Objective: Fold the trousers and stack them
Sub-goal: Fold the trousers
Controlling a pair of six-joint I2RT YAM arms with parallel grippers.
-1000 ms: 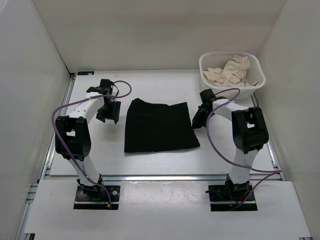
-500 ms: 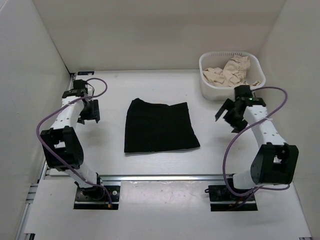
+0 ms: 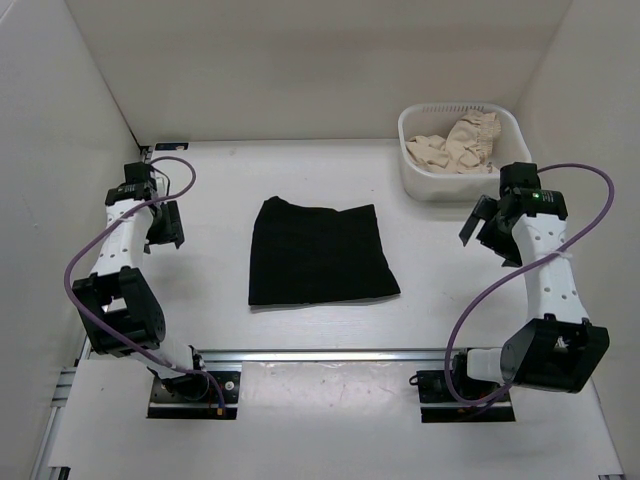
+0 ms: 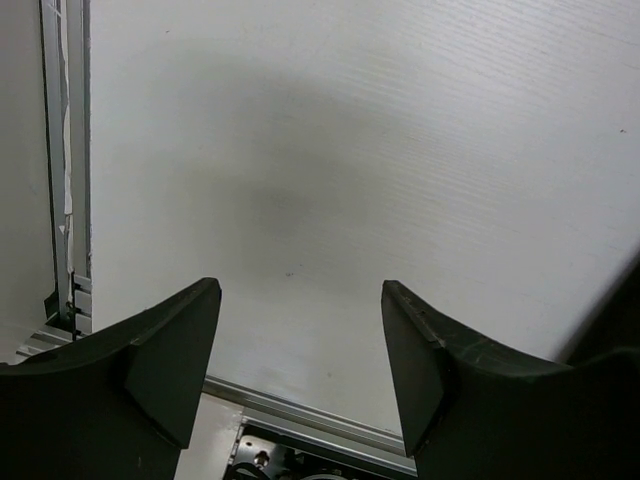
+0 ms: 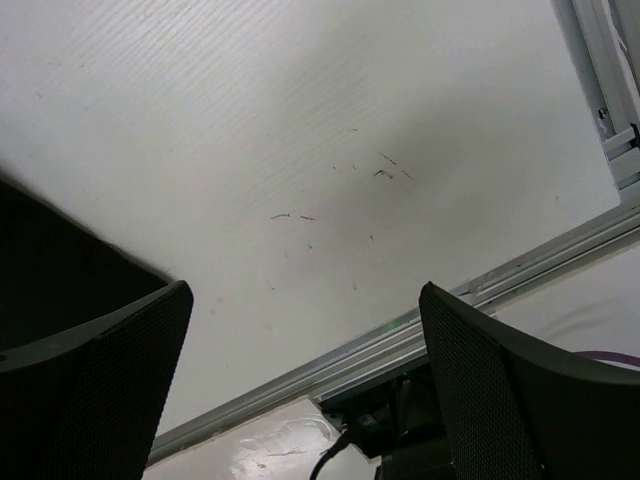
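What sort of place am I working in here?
Probably a lab test cell for laundry folding, not a home: plain white walls box in a white table edged with aluminium rails, holding folded black trousers and a white basket of beige garments.

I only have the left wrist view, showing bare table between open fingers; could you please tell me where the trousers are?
Observer: The trousers lie folded in a black rectangle at the middle of the table, nothing touching them.
Operator: And the right gripper?
Observer: The right gripper hangs open over bare table, near the white basket.
Operator: What is in the basket?
Observer: Crumpled beige garments.
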